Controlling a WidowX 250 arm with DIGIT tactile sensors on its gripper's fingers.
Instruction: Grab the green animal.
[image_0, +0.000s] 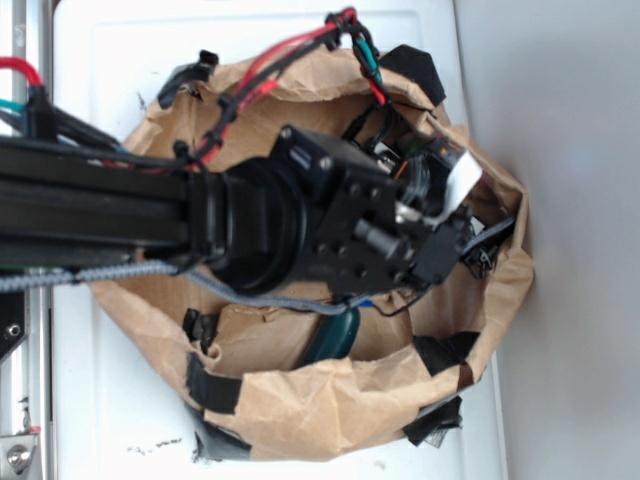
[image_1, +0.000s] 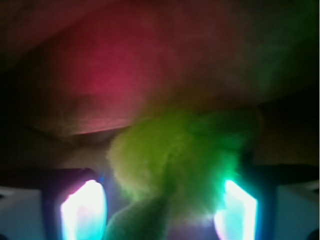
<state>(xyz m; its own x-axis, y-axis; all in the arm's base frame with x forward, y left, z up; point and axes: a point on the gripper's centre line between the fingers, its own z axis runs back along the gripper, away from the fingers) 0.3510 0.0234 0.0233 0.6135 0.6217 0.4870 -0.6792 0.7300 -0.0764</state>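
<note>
My fingers (image_1: 84, 210) sit spread either side of the green animal (image_1: 175, 160), not clamped yet, reaching into the paper bag (image_0: 330, 400) to bracket it.

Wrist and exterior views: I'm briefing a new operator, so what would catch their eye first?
In the wrist view, the fuzzy lime-green plush animal fills the centre, sitting between the hand's two glowing fingers. In the exterior view, the black robot arm reaches into a crumpled brown paper bag patched with black tape, hiding the toy.
</note>
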